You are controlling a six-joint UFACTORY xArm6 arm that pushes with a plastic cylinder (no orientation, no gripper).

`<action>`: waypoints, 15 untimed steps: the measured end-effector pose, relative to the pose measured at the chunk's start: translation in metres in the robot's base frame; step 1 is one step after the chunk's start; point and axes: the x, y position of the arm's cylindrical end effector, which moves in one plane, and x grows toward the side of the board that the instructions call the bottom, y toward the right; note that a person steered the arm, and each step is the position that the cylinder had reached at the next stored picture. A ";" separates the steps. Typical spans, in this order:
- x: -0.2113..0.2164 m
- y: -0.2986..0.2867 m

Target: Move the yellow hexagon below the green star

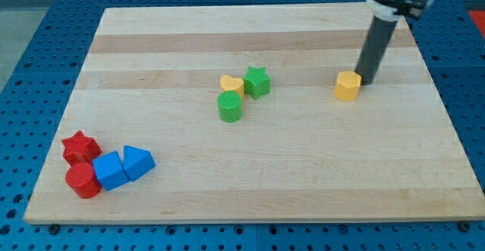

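Observation:
The yellow hexagon (348, 86) sits on the wooden board, right of the middle. The green star (257, 82) stands near the board's centre, well to the view's left of the hexagon. My tip (365, 78) rests just to the upper right of the yellow hexagon, touching or nearly touching it. The dark rod rises from there to the view's top right.
A yellow heart (231, 84) touches the green star's left side, and a green cylinder (229, 106) sits just below the heart. At the lower left are a red star (79, 145), a red cylinder (82, 180), a blue cube (110, 170) and a blue triangular block (137, 161).

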 end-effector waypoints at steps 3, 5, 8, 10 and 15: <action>0.043 -0.069; 0.020 -0.040; 0.089 -0.024; 0.089 -0.066; 0.092 -0.064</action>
